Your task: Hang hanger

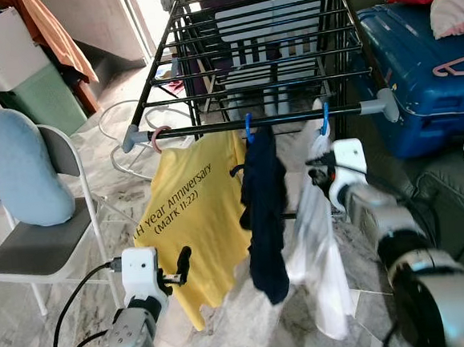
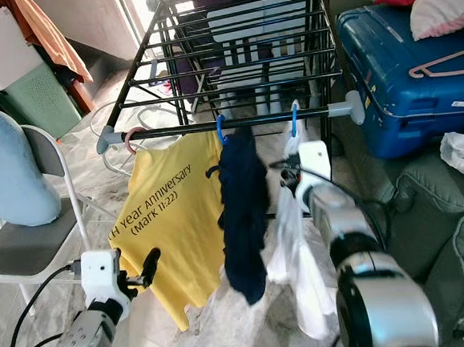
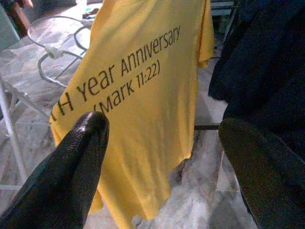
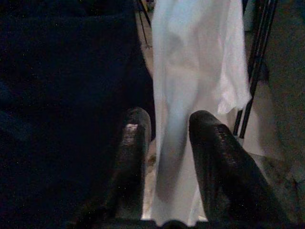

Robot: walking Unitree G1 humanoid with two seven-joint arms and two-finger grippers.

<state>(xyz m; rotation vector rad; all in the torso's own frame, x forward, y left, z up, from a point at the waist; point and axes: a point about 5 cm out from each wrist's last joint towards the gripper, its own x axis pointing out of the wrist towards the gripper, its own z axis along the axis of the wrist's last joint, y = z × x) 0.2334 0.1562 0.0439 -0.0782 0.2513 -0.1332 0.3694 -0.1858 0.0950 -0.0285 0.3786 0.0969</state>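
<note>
A black drying rack (image 1: 212, 127) stands ahead, with three garments hanging from its front bar. A yellow T-shirt (image 1: 195, 216) hangs at the left on a pink hanger (image 1: 158, 137). A navy garment (image 1: 263, 211) hangs in the middle on a blue hanger. At the right, a white garment (image 1: 315, 255) hangs by a blue hanger hook (image 1: 324, 119). My right gripper (image 1: 319, 171) is just under that hook, its fingers (image 4: 133, 143) partly open and empty, with white cloth (image 4: 190, 57) beyond them. Lower down, my left gripper (image 1: 183, 266) stands open and holds nothing, pointing at the yellow shirt (image 3: 143, 71).
A folding chair with a blue cushion (image 1: 22, 166) stands at the left. A blue suitcase (image 1: 415, 54) at the right has a spare pink hanger (image 1: 457, 66) lying on it. A grey-green sofa (image 1: 451, 196) is at the near right. White tubing (image 1: 118, 150) lies on the marble floor.
</note>
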